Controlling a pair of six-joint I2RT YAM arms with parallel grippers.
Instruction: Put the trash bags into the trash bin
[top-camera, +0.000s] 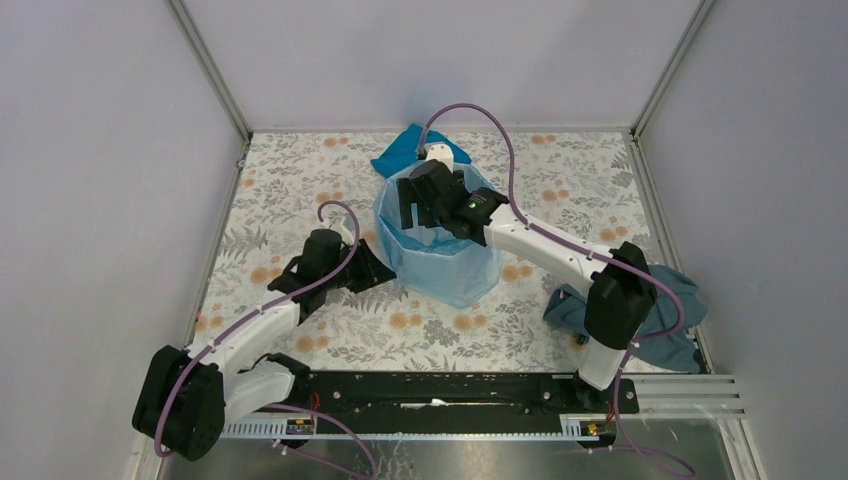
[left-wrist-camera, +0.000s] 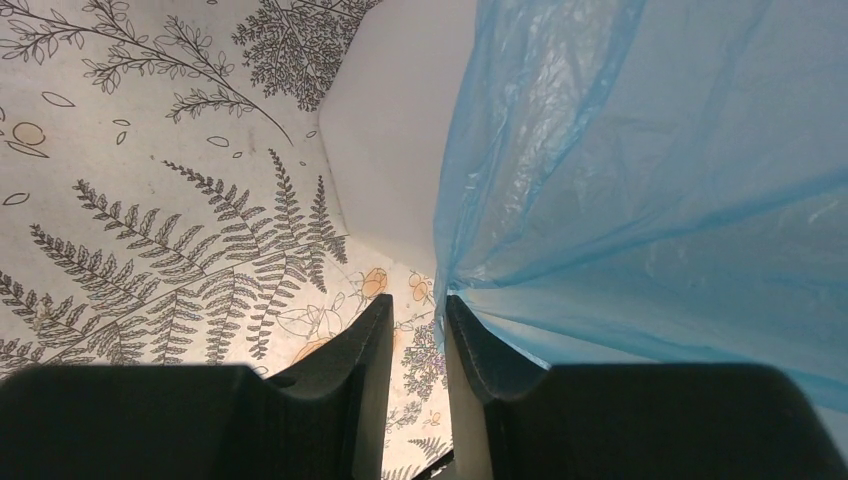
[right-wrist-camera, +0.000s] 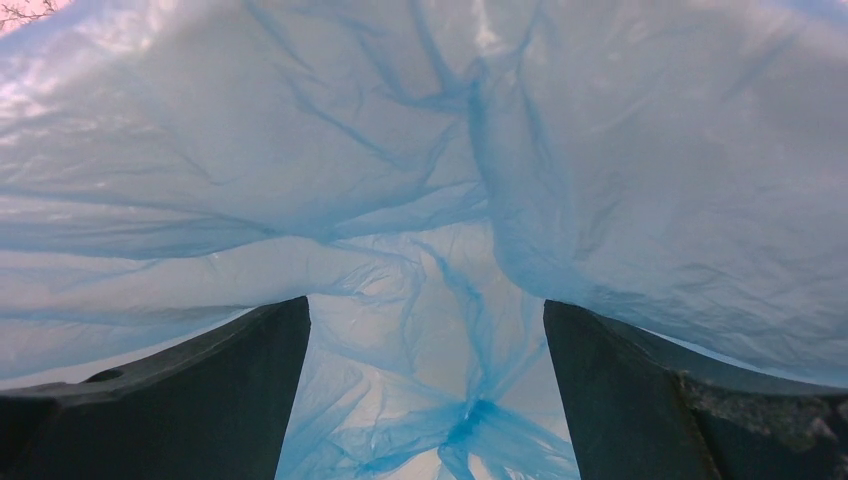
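The trash bin (left-wrist-camera: 390, 140) stands mid-table, its white wall bare at the back. The light-blue trash bag (top-camera: 455, 275) lines it and drapes over its rim and outside. My right gripper (top-camera: 418, 212) reaches down into the bin's mouth. It is wide open (right-wrist-camera: 427, 310) and empty above the bag's gathered bottom (right-wrist-camera: 470, 420). My left gripper (top-camera: 385, 272) sits low at the bin's left side. Its jaws (left-wrist-camera: 417, 300) stand narrowly apart with tablecloth showing between them. The bag's hanging edge (left-wrist-camera: 600, 200) gathers to a point at the right fingertip (left-wrist-camera: 470, 340).
A teal-blue folded cloth (top-camera: 403, 150) lies behind the bin. A grey-blue cloth (top-camera: 668, 310) lies at the right, under my right arm's elbow. A floral tablecloth (top-camera: 290, 190) covers the table, with walls on three sides.
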